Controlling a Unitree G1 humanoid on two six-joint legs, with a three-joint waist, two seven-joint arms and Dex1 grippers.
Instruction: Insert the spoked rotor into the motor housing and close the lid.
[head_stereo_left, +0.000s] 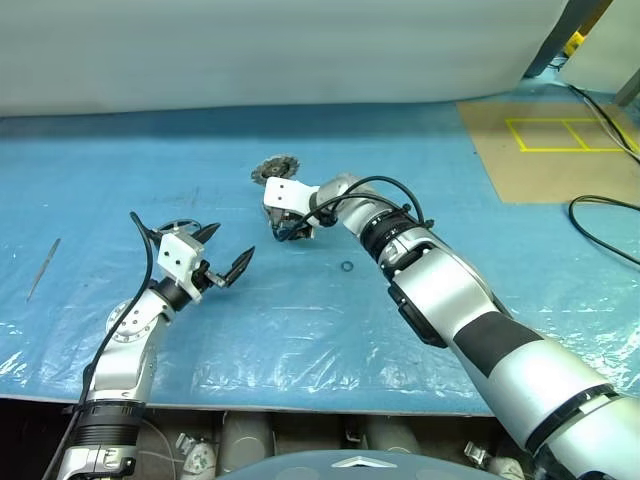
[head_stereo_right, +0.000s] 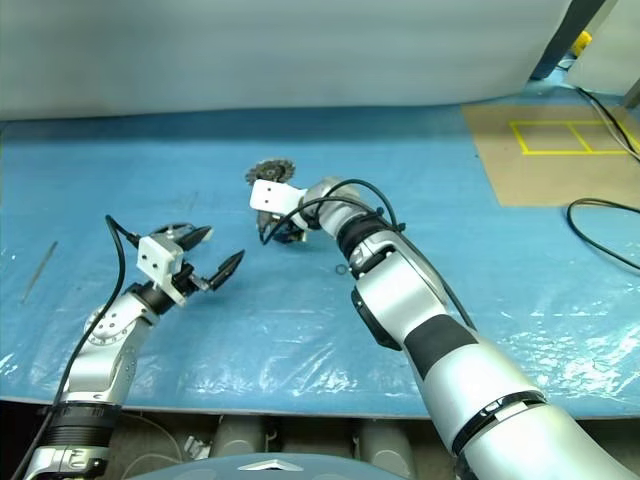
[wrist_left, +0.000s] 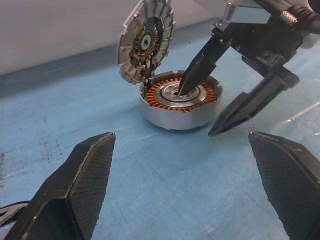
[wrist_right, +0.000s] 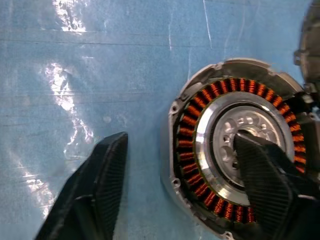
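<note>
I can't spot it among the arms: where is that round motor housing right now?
The motor housing sits on the blue sheet near the table's middle, lid standing open behind it, with the right gripper straddling its wall, one finger inside.

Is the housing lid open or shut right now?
Open: the lid stands upright on its hinge beside the motor housing, copper windings exposed.

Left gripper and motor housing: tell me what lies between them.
Nothing but bare blue sheet between the left gripper and the motor housing, as the left wrist view shows.
</note>
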